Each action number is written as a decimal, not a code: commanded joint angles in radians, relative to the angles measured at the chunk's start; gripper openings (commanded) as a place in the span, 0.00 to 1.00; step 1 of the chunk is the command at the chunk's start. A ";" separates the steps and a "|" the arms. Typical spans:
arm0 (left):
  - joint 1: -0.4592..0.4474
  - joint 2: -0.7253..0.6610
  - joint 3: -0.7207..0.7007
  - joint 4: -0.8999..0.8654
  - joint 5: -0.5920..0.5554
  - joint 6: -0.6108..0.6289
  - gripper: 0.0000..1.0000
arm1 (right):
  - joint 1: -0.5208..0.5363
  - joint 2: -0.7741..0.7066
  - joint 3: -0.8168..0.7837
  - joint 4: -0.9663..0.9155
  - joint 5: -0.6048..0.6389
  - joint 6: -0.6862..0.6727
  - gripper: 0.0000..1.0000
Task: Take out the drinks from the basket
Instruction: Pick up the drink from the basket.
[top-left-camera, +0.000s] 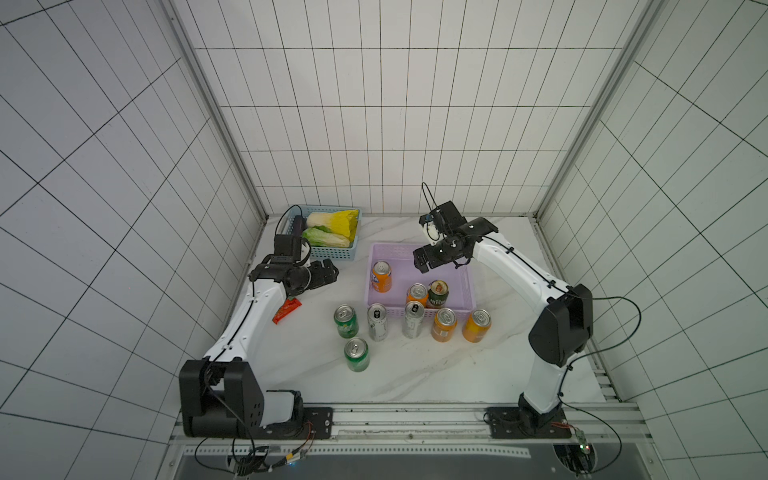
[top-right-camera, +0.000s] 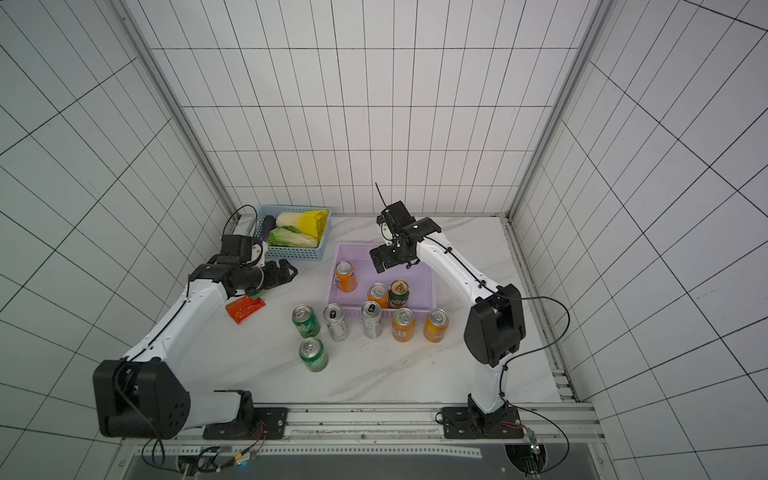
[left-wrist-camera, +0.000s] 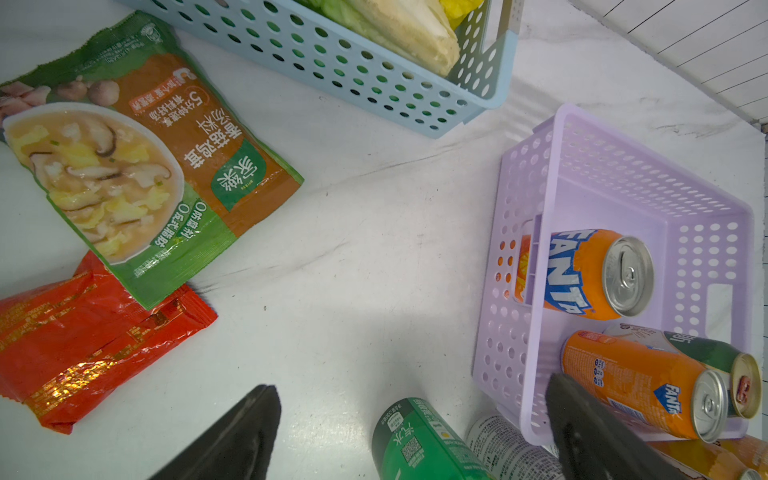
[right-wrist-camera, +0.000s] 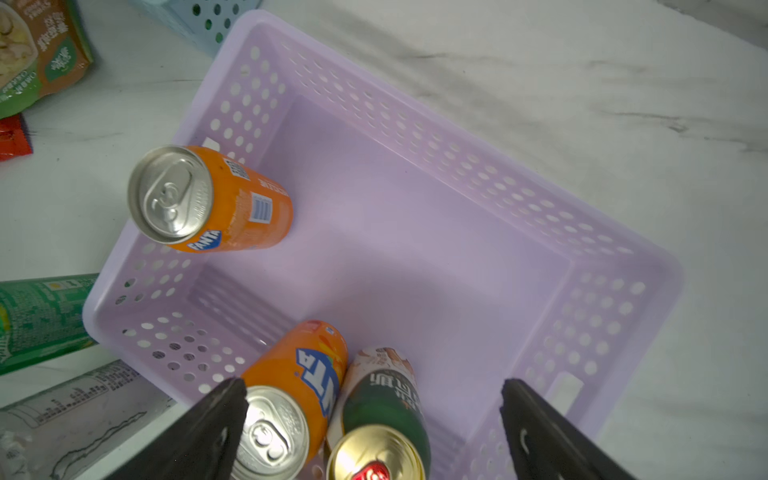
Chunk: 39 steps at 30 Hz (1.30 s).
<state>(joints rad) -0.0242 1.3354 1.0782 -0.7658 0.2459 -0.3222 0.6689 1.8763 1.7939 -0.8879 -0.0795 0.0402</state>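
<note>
Spread and empty, the right gripper (top-left-camera: 420, 261) hangs over the basket (top-left-camera: 451, 284), nearest the upright dark can (top-left-camera: 438, 293) and orange can (top-left-camera: 417, 294), side by side just below it in frame.

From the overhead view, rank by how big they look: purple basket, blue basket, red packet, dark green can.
1. purple basket
2. blue basket
3. red packet and dark green can, too alike to rank

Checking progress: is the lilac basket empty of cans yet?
Not empty: two orange Fanta cans and a dark green gold-topped can stand upright in the lilac basket.
</note>
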 joint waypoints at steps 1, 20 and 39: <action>0.005 0.000 -0.008 0.025 0.013 -0.001 0.98 | 0.058 0.070 0.099 -0.031 0.015 -0.019 0.97; 0.015 0.014 -0.008 0.023 0.032 0.009 0.98 | 0.187 0.403 0.423 -0.053 -0.028 -0.053 0.92; 0.018 0.022 -0.008 0.022 0.049 0.012 0.98 | 0.195 0.511 0.478 -0.051 -0.019 -0.053 0.76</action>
<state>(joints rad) -0.0113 1.3499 1.0779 -0.7647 0.2859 -0.3214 0.8577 2.3665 2.2238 -0.9234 -0.1009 -0.0086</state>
